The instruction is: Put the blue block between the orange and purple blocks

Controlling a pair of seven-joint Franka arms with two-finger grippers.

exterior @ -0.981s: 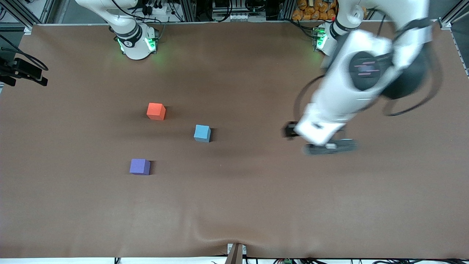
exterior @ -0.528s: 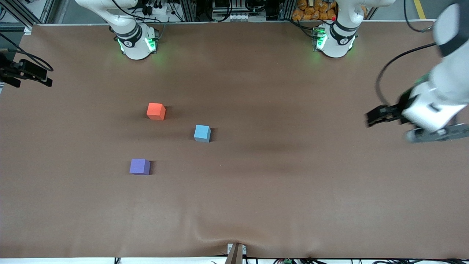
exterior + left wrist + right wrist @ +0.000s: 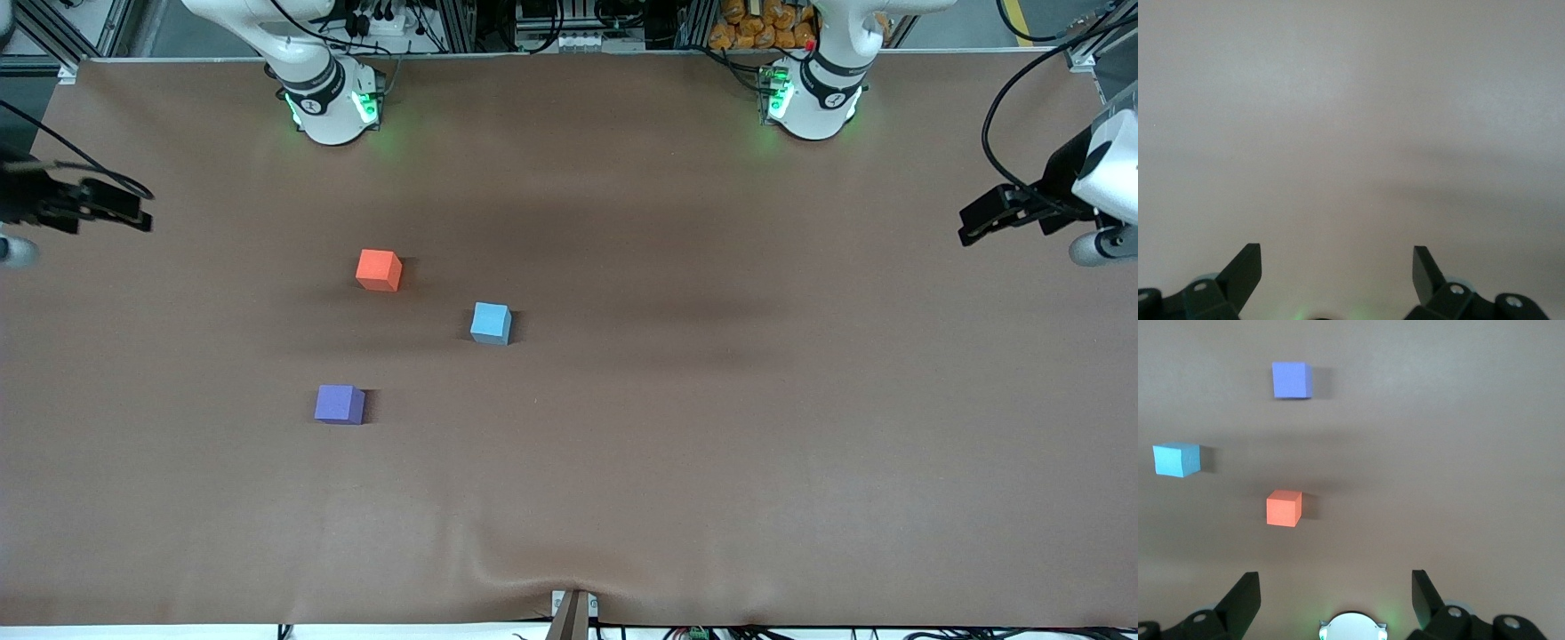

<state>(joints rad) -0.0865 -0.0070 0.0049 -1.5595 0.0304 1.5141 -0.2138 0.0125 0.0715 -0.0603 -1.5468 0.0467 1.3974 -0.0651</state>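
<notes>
With both pairs of fingers spread wide and holding nothing, no block has been picked up yet. The left gripper [image 3: 1337, 267] shows only bare brown table [image 3: 711, 462] between its open fingers as it hangs over the left arm's end of the table, well apart from every cube. The right gripper [image 3: 1335, 593] is just as open and empty, out over the right arm's end, and its wrist view takes in all three cubes. The blue block [image 3: 491, 323] sits flat on the table, off to one side of the line from the orange block [image 3: 379, 269] to the purple block [image 3: 339, 404], toward the left arm's end, touching neither. The gap between those two looks wide enough for it. My read: we're at the approach stage, so one gripper must travel over the blue block, drop and close on it.
</notes>
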